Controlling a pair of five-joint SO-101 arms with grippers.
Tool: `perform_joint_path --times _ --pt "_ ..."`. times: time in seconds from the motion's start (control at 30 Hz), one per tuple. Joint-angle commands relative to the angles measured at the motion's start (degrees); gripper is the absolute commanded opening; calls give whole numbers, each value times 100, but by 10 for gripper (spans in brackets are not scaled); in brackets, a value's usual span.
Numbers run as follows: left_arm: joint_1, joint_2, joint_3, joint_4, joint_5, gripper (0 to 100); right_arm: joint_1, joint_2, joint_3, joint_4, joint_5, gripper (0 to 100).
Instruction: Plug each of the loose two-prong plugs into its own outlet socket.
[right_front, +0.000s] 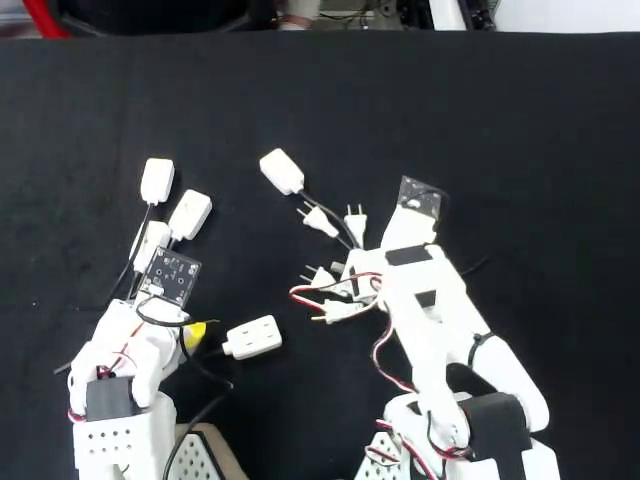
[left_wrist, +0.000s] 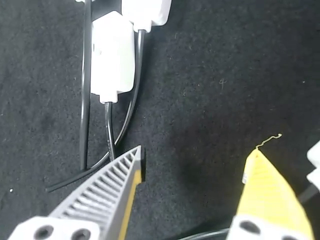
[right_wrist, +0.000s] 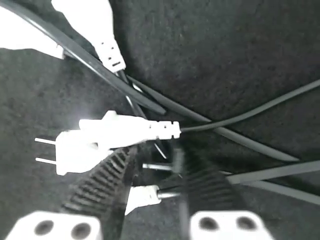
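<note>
Several white outlet sockets lie on the black cloth: three clustered at the left (right_front: 189, 213), one farther back (right_front: 282, 171) and one near the front (right_front: 252, 337). Loose two-prong plugs (right_front: 318, 220) lie in a tangle of black cords at the centre. My left gripper (left_wrist: 197, 155) hangs open over bare cloth, just short of a socket (left_wrist: 114, 60); its yellow finger (right_front: 193, 335) shows beside the front socket. My right gripper (right_wrist: 155, 152) is low over the plug tangle, open by a narrow gap. One plug (right_wrist: 100, 140) lies at its fingertips, and a smaller plug (right_wrist: 142, 196) sits between the fingers.
Black cords (right_wrist: 240, 120) cross under and around the right gripper. Thin cords (left_wrist: 85, 100) run from the left sockets toward the left gripper. The back and far right of the table (right_front: 540, 130) are bare black cloth.
</note>
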Motion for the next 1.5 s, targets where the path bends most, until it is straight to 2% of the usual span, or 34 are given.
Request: perform_joint_path --times 0.0,0.07,0.17,0.3,0.43,0.63,0.77,0.87,0.93,1.07,1.33,1.4,1.47 --pt "154 -9 -48 44 -62 322 105 4 -154 -132 -62 52" --pt "154 -9 -48 44 -62 322 105 4 -171 -132 -53 14" --pt "154 -9 -48 44 -62 322 114 -13 -171 -88 53 14" --pt "154 -9 -48 44 -62 322 510 -40 -268 35 62 15" --pt "154 -9 -48 44 -62 322 659 -40 -787 862 396 18" --pt "154 -9 -40 26 -62 322 651 -40 -1587 2092 466 21" --pt "154 -9 -31 18 -62 322 273 13 -1640 2523 484 129" --pt "154 -9 -31 9 -62 322 26 13 -1411 2488 484 250" --pt "154 -9 -31 9 -62 322 -62 13 -1279 2321 484 282" --pt "163 -9 -31 18 -62 322 -299 48 -901 1705 149 282" --pt "163 -9 -31 26 -62 322 -273 673 -558 448 -510 280" --pt "163 -9 -31 26 -62 322 -273 848 -567 255 -527 246" --pt "163 -9 -31 26 -62 322 -264 927 -567 176 -484 165"
